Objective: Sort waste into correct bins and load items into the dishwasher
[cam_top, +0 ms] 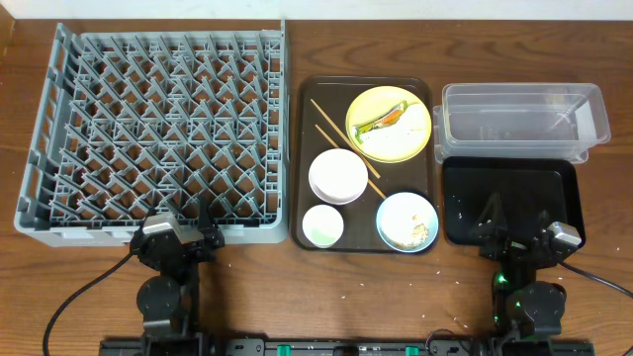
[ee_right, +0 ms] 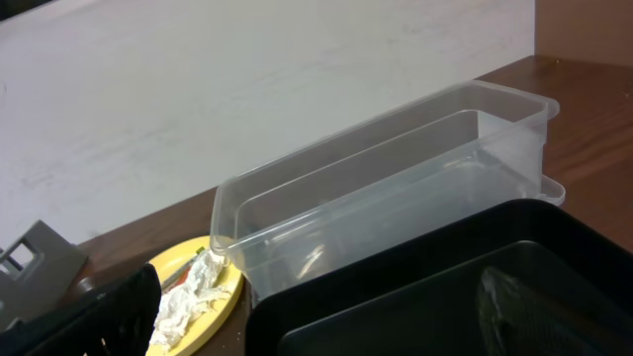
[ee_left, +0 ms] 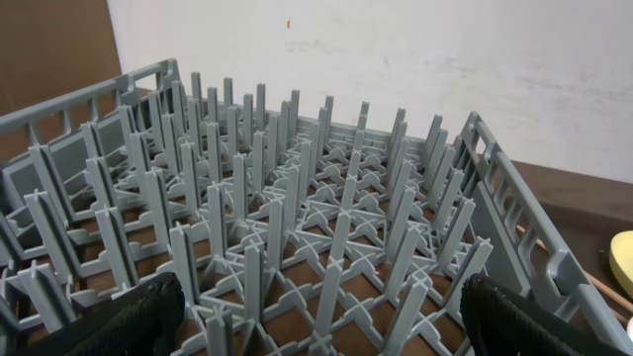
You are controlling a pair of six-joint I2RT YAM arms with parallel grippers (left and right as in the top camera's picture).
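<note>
- The right end effector (cam_top: pixel 515 220) hangs over the lower edge of the black tray (cam_top: pixel 509 188), at the lower right of the overhead view. Its fingers are spread wide with nothing between them, and its wrist view shows the same empty gap.
- The left end effector (cam_top: pixel 186 220) sits at the lower rim of the grey dish rack (cam_top: pixel 158 129), at the lower left of the frame. It is likewise wide apart and empty. Whether its fingers (ee_left: pixel 129 321) touch the rack cannot be told.
- The waste lies up and to the left of the right end effector. The green-and-orange wrapper (cam_top: pixel 381 121) and the crumpled paper (cam_top: pixel 394 144) rest on the yellow plate (cam_top: pixel 388 123), in the upper right of the brown tray (cam_top: pixel 410 176) at mid-desk (cam_top: pixel 297 297).
- The wrapper's long axis runs diagonally, lower left to upper right.
- The right arm looks the nearer to that plate. The clear tub (cam_top: pixel 519 121) stands just right of the plate, above the black tray, so the carry should be short.
- The rice scraps (cam_top: pixel 415 233) lie in the light blue bowl (cam_top: pixel 406 220), in the brown tray's lower right corner, near the right end effector.
- The white bowl (cam_top: pixel 338 176), the small cup (cam_top: pixel 322 225) and the chopsticks (cam_top: pixel 329 124) lie between the two arms. The chopsticks slant from upper left to lower right.
- Judging by the bare rack, loading has not begun.
</note>
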